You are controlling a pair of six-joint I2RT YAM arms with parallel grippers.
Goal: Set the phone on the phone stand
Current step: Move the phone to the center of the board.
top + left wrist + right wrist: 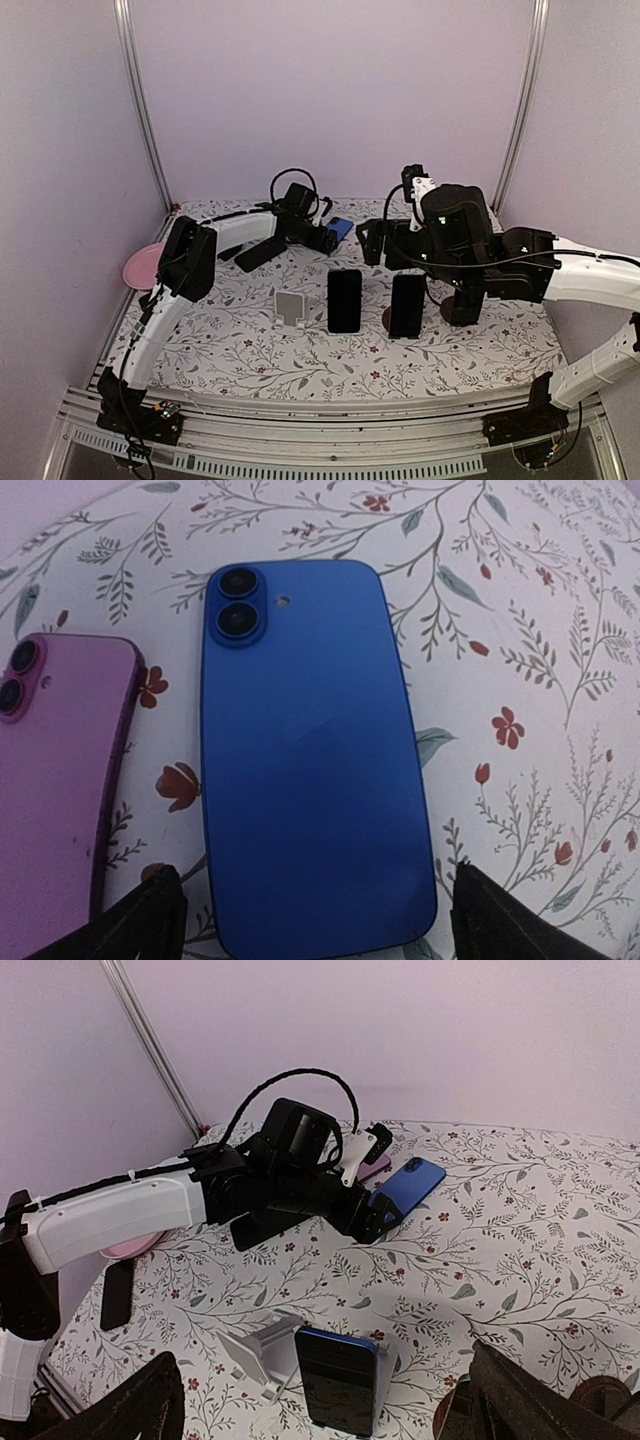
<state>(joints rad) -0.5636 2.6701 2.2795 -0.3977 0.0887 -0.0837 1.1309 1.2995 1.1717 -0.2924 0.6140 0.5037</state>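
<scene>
A blue phone [310, 770] lies back-up on the floral table, seen at the back centre in the top view [341, 228]. My left gripper [310, 905] hangs open just over the phone's near end, one finger on each side, not touching it. An empty white phone stand [291, 307] sits mid-table and shows in the right wrist view [250, 1350]. My right gripper [322, 1365] is open and holds nothing, raised above the table [372, 243] on the near side of the row of stands.
A dark phone [344, 300] leans on a stand next to the white one, and another dark phone [407, 305] stands to its right. A purple phone [60, 770] lies left of the blue one. A pink plate [140, 268] sits at the left edge.
</scene>
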